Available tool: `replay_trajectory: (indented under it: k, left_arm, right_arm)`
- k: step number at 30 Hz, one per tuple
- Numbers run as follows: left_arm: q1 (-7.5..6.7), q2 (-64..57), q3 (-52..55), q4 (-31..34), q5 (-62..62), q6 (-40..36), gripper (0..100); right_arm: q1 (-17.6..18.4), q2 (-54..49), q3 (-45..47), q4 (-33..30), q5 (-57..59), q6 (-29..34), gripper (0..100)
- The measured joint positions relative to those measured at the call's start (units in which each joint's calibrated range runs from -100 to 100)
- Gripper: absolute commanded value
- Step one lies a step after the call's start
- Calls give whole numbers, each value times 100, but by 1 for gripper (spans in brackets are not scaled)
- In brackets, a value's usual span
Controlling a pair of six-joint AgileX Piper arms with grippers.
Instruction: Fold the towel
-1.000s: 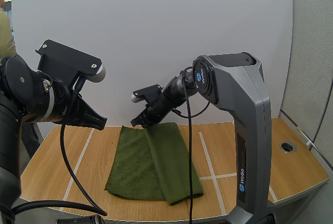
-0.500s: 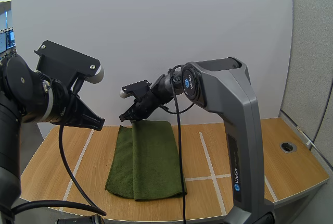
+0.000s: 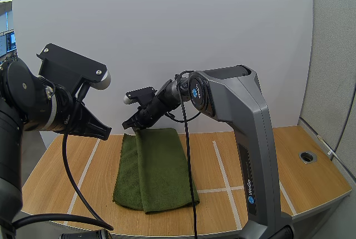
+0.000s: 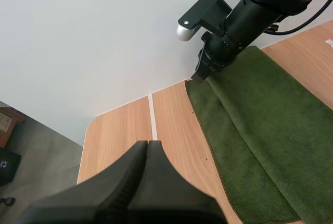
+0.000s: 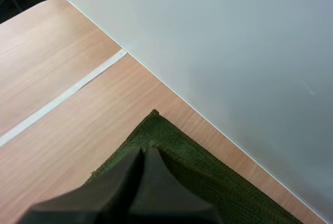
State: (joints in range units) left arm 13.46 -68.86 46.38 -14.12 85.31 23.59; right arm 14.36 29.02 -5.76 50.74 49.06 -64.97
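Note:
A dark green towel (image 3: 158,167) lies on the wooden table (image 3: 61,178), its right part folded over to the left. My right gripper (image 3: 132,128) is at the towel's far left corner, shut on the upper layer's edge. In the right wrist view its fingers (image 5: 148,149) meet on the towel (image 5: 208,182) just behind the corner. My left gripper (image 3: 105,133) hangs above the table left of the towel, shut on nothing; in the left wrist view its fingers (image 4: 147,143) form one wedge, with the towel (image 4: 260,114) and the right gripper (image 4: 200,75) beyond.
White tape lines (image 3: 222,167) cross the tabletop. A round metal grommet (image 3: 307,157) sits near the table's right edge. A white wall panel (image 3: 167,39) stands right behind the table's far edge.
My right gripper has carried the towel's edge leftward across the towel, so the fold now lies flatter and stops just short of the far left corner. The left arm has hardly moved.

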Motion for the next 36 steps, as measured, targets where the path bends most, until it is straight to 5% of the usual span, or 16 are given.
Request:
replay_trajectory:
  k: [28,36]
  left_arm:
    - [0,0,0,27,454,-218,0]
    - [0,0,0,27,526,-218,0]
  right_arm:
    - [386,193,-15,278,-1107,-113,0]
    - [392,645,-689,314,-1088,-70,0]
